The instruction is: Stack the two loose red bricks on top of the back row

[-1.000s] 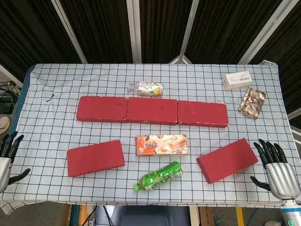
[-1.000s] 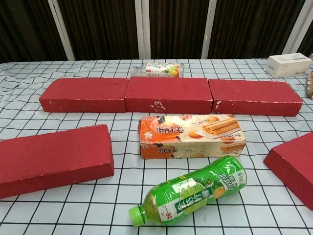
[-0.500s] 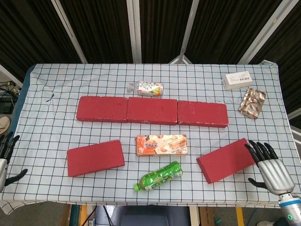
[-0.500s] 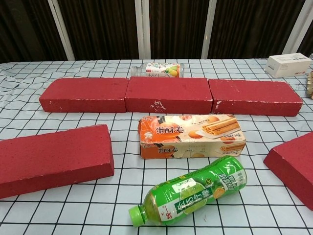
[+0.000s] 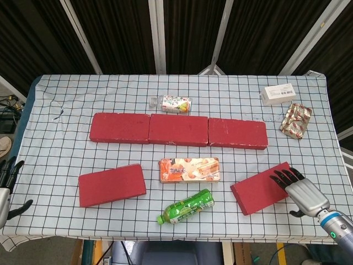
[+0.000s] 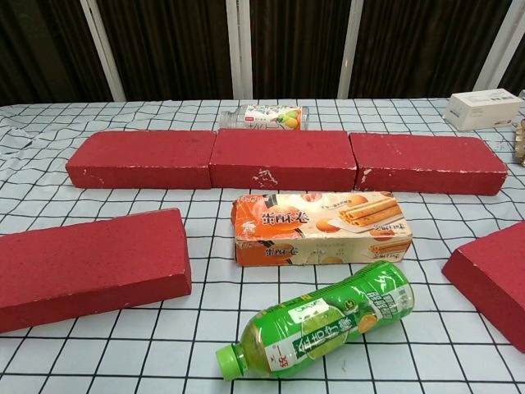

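Head view: five red bricks are counted on the checked table (image 5: 66, 105). Three are laid end to end as the back row (image 5: 178, 130), just past the centre toward 12 o'clock. Two lie loose: the left brick (image 5: 112, 185) at about 8 o'clock and the right brick (image 5: 265, 187) at about 4 o'clock, its long side tilted. One biscuit box (image 5: 189, 169) sits at the centre, between the loose bricks, and one green bottle (image 5: 185, 207) lies on its side at 6 o'clock. One small bottle (image 5: 171, 103) lies beyond the row at 12 o'clock. One white box (image 5: 279, 94) and one foil packet (image 5: 296, 120) are seen at 2 o'clock. The right hand (image 5: 298, 186) is placed at the right brick's outer end, fingertips laid over its top edge and the thumb apart below; a closed grip is not shown. The left hand (image 5: 6, 182) is seen at the 8 o'clock table edge, fingers spread, nothing held.

Chest view: the same five bricks are shown, the right one cut by the 4 o'clock frame edge. Neither hand is shown.
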Robot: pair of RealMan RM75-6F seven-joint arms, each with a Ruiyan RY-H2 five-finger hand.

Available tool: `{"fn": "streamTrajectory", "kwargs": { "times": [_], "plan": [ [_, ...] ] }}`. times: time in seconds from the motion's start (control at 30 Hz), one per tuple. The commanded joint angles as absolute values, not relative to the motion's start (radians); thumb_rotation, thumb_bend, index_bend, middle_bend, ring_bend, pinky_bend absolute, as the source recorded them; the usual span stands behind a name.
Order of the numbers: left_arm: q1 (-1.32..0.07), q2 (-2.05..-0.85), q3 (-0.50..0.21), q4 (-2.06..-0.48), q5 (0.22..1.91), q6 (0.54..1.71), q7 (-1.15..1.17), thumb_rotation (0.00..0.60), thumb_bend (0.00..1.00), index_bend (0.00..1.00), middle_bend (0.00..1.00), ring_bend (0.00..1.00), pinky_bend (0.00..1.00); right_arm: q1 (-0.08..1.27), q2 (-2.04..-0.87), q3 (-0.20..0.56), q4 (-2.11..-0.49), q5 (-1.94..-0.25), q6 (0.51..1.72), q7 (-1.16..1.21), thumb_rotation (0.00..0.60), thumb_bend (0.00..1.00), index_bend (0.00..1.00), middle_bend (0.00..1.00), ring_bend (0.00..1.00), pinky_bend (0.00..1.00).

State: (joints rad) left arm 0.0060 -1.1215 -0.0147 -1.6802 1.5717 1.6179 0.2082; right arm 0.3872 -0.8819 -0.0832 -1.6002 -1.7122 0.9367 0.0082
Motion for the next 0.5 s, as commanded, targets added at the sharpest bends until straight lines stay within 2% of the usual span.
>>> {"fn": "streamTrajectory", "kwargs": {
  "times": [0.03, 0.5],
  "plan": [
    [0.006, -1.125, -0.014, -1.684, 1.571, 1.615, 0.217, 0.6, 0.0, 0.0, 0.0, 0.0, 0.17, 0.41, -0.904, -0.085, -1.585, -1.708, 0.906, -0.019, 0.6, 0.19, 0.0, 0.0, 0.0, 0.0],
    [0.006, -1.135, -0.014, -1.692, 1.566, 1.606, 0.247, 0.6, 0.0, 0.0, 0.0, 0.0, 0.17, 0.484, -0.956, -0.078, -1.573, -1.669, 0.809, -0.098, 0.6, 0.19, 0.0, 0.0, 0.0, 0.0]
  ]
}}
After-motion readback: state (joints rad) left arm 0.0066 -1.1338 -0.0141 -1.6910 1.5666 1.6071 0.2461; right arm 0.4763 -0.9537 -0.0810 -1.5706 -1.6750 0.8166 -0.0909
